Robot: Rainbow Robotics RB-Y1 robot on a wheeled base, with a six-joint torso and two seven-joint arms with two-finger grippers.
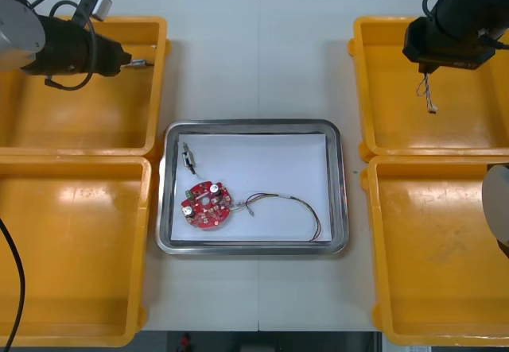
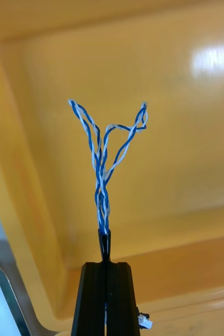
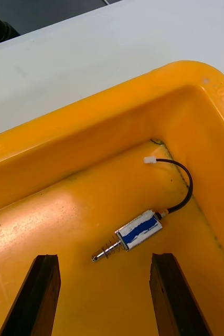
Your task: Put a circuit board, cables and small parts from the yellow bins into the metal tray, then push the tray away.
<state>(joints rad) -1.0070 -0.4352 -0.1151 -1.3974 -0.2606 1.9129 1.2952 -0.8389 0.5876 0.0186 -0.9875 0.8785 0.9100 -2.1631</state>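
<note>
Metal tray (image 1: 338, 209), white inside, sits at the middle of the light table (image 1: 254, 58), with two yellow bins on each side. In the tray lie a round red circuit board (image 1: 206, 204) toward its near left corner, a small metal part (image 1: 188, 157) beyond the board near the left wall, and a thin dark cable (image 1: 298, 201) that curves from just beside the board toward the near right corner. Both near bins, the left (image 1: 79, 288) and the right (image 1: 445, 288), show bare floors. Past the far edge of the table the room is dark.

The left arm (image 1: 71, 46) reaches across the far left bin (image 1: 155, 90) toward its far right corner. In the left wrist view, the left jaws stand wide open, fingers (image 3: 41, 294) well apart, above the bin floor. Just beyond them lies another small metal part (image 3: 138, 233) with a spring at one end and a short black cable (image 3: 185, 184) ending in a white plug.

The right arm (image 1: 453, 26) hangs over the far right bin (image 1: 477, 129). The right jaws are closed on a twisted blue and white cable (image 1: 427, 94), fingers (image 2: 93, 299) pressed together. In the right wrist view, the cable's (image 2: 104, 168) strands spread apart beyond the fingertips, clear of the bin floor.
</note>
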